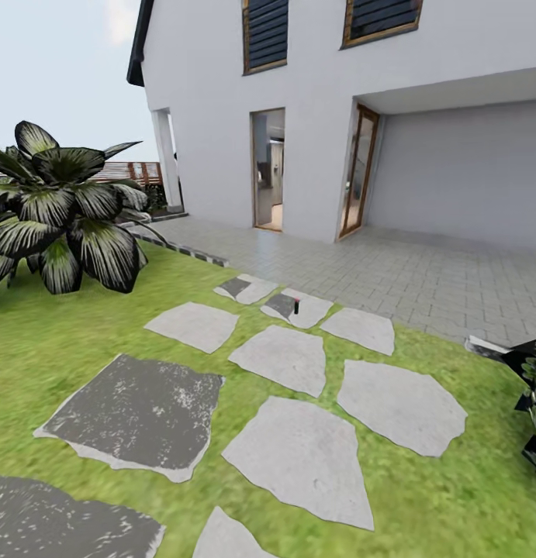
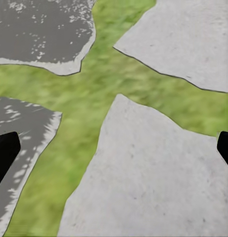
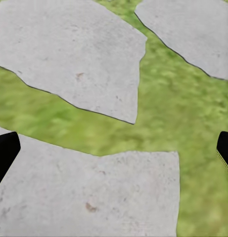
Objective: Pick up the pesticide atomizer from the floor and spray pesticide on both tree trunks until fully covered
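Atomizer (image 1: 296, 305) upright on far stepping stone (image 1: 299, 308) in head view, wrist views over paving, both tools spread wide.

No text, label, brand, number or sign can be read in any of the views. The white house wall (image 1: 221, 116), the paved yard (image 1: 423, 271) and the stepping stones (image 1: 299, 457) are seen to be unmarked.
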`<state>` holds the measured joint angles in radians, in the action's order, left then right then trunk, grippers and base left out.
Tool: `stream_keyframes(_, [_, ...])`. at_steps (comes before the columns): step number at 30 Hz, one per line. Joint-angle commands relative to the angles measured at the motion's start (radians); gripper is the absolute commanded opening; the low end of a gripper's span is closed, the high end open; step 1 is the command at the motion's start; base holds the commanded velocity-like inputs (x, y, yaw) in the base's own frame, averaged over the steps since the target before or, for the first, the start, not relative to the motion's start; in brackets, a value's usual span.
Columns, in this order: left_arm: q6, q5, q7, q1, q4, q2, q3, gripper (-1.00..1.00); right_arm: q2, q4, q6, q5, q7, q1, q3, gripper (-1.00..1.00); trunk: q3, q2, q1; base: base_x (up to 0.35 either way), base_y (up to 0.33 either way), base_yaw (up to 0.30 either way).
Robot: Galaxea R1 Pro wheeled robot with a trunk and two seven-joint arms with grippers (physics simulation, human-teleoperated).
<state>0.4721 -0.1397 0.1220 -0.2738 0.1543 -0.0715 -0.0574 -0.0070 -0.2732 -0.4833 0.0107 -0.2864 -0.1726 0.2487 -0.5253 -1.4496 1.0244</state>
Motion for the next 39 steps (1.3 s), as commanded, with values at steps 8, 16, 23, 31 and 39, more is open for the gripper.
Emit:
stream_keyframes(8, [0.003,-0.011,0.005,-0.001,-0.002,0.0,-0.008,1.0,-0.001,0.003,0.0,0.001,-0.008,-0.001,0.009,1.0,-0.001,0.0,0.001,0.342,-0.124,0.0])
stream_keyframes(16, [0.003,-0.009,0.005,-0.001,-0.002,0.001,-0.009,1.0,-0.001,0.012,0.0,0.002,-0.008,-0.001,0.008,1.0,-0.001,0.0,0.001,0.342,-0.124,0.0])
stream_keyframes(23, [0.003,-0.009,0.005,-0.001,-0.002,0.001,-0.011,1.0,-0.001,0.012,0.0,0.002,-0.008,-0.001,0.007,1.0,-0.001,0.0,0.001,0.342,-0.123,0.0])
stream_keyframes(31, [0.002,-0.009,0.005,-0.001,0.0,0.0,-0.007,1.0,-0.003,0.012,0.0,0.003,-0.01,-0.001,0.007,1.0,-0.001,0.0,0.001,0.342,-0.101,0.0])
stream_keyframes(39, [0.002,-0.009,0.005,-0.001,0.001,-0.001,-0.01,1.0,-0.002,0.028,0.001,0.004,-0.008,-0.001,0.009,1.0,-0.001,0.0,0.001,0.342,-0.022,0.0])
